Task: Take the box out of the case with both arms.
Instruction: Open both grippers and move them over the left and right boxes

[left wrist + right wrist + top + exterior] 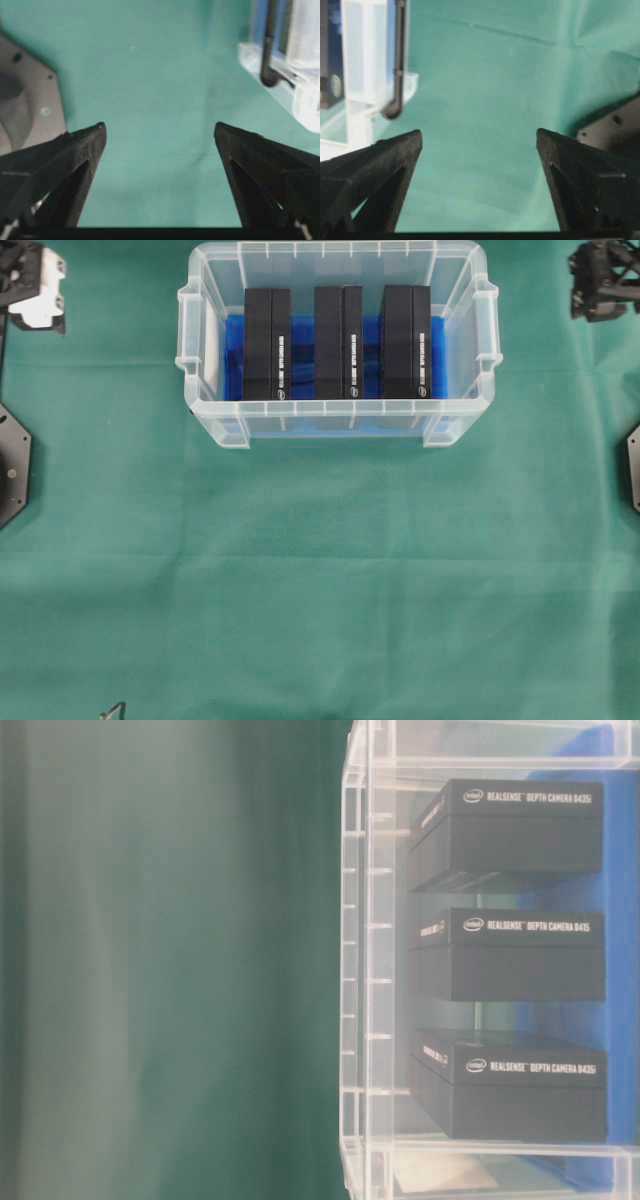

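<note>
The case (pixel 209 350), a clear plastic bin with a blue sheet on its bottom, sits at the back middle of the green cloth. Three black boxes stand side by side in it: left (pixel 267 345), middle (pixel 338 343), right (pixel 405 342). The table-level view shows them through the case wall (pixel 365 970), one box (pixel 520 955) between the other two. My left gripper (pixel 30 285) is at the far back left, open over bare cloth (pixel 160 132). My right gripper (pixel 605 280) is at the far back right, also open and empty (pixel 479 137). Both are well away from the case.
Green cloth (pixel 320 590) covers the whole table. The arm bases sit at the left edge (pixel 12 465) and right edge (pixel 632 465). A case corner (pixel 300 100) shows in the left wrist view, and a case end (pixel 365 60) in the right wrist view.
</note>
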`<state>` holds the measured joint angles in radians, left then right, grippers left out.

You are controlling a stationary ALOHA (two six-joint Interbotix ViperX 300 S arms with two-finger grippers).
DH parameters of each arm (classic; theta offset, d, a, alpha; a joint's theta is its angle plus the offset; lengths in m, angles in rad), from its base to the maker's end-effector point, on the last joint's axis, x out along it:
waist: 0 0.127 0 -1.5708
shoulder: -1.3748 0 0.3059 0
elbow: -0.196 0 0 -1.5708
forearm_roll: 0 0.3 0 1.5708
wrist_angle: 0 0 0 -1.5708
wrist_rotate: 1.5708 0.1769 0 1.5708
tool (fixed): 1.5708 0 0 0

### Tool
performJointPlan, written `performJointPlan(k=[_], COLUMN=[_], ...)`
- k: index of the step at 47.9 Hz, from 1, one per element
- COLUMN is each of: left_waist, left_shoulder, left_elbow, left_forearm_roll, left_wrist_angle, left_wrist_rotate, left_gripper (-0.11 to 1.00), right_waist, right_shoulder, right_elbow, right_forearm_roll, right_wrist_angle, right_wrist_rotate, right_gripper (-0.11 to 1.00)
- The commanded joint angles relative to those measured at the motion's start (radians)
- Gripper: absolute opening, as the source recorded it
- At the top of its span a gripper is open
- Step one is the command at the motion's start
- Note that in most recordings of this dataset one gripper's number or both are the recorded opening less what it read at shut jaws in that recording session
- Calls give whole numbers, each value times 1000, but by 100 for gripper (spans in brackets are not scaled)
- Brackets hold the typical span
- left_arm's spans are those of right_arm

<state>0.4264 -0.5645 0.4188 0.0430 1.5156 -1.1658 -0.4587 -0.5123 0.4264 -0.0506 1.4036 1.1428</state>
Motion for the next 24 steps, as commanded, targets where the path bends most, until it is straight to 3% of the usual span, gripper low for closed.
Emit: performJointPlan(k=[1,24], left_waist=[-26,-86], left_shoulder=[46,330], left_elbow=[-60,-314], left_forearm_roll=[0,18], left_wrist_angle=[15,5], left_wrist_rotate=[-14,-40], left_gripper=[89,89], right_waist=[20,92], right_shoulder=[25,291], right_elbow=[-37,-233], right_forearm_roll=[5,2], right_wrist_angle=[-38,-112], right_wrist_rotate=[17,49], right_gripper=[95,95])
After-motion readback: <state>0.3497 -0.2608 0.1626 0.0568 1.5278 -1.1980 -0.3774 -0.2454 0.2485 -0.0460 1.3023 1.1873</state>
